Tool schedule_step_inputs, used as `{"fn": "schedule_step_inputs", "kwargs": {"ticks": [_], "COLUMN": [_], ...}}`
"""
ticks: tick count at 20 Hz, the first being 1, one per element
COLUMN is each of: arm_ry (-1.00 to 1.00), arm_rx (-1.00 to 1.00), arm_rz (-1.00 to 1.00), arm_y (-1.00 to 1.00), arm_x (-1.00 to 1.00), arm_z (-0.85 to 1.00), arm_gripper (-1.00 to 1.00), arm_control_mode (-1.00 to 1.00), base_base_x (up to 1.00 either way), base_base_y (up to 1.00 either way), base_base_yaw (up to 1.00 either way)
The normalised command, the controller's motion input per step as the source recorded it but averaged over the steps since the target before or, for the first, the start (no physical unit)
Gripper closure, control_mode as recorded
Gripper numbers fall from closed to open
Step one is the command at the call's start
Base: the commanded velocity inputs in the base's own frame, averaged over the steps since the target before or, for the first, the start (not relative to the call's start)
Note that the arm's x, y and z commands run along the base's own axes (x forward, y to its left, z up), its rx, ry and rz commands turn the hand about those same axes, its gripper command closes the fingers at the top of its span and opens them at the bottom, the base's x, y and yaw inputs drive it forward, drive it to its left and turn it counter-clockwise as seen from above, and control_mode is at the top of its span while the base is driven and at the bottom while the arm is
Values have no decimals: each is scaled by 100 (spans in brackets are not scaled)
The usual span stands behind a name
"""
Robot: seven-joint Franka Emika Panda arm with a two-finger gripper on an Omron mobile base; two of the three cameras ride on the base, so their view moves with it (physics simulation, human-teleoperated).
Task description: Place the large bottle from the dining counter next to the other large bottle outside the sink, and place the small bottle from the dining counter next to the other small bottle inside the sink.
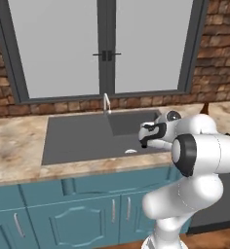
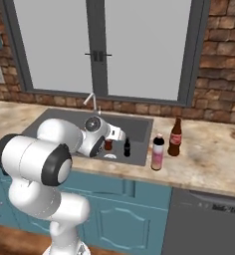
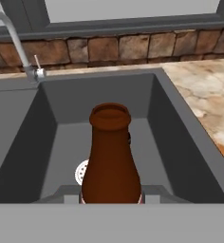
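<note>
The small bottle (image 3: 110, 156) is held tight in the jaws, around the middle of its body, and it is being carried over the sink (image 3: 57, 142). In the hand view its open brown neck is seen standing straight up, with the round drain (image 3: 80, 173) just behind it on the sink floor. In the right base view the gripper (image 2: 108, 144) is seen over the basin, and another small bottle (image 2: 127, 147) is seen standing inside the sink, just beside it. The tap (image 2: 92, 101) is at the back of the sink.

The big job looks partly done. A pink bottle (image 2: 158, 152) is already set on the table (image 2: 209, 159), near the tall brown bottle (image 2: 175, 137) with the red label, outside the sink.

For this step to be done well, the held bottle should be kept straight up and brought down slowly. It should be set on the flat sink floor, close to the other small bottle but not bumping it. The drain is best kept away from, since a bottle set on it might wobble. The jaws should only be let go once the bottom is felt to be flat on the floor. Then the hand should be lifted straight up, so that neither bottle gets knocked over.
</note>
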Motion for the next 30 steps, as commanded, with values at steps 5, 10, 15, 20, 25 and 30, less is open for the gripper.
{"fn": "schedule_step_inputs", "kwargs": {"ticks": [5, 10, 15, 20, 25, 30], "arm_ry": [0, 0, 0, 0, 0, 0], "arm_rx": [0, 0, 0, 0, 0, 0], "arm_rz": [0, 0, 0, 0, 0, 0], "arm_y": [0, 0, 0, 0, 0, 0], "arm_x": [0, 0, 0, 0, 0, 0], "arm_z": [0, 0, 0, 0, 0, 0], "arm_gripper": [100, 100, 100, 100, 100, 100], "arm_control_mode": [100, 100, 100, 100, 100, 100], "base_base_x": [45, 44, 42, 27, 2, 0], "base_base_y": [-10, -9, -7, 0, 0, 0], "base_base_yaw": [-5, -5, -5, -2, 0, 0]}}
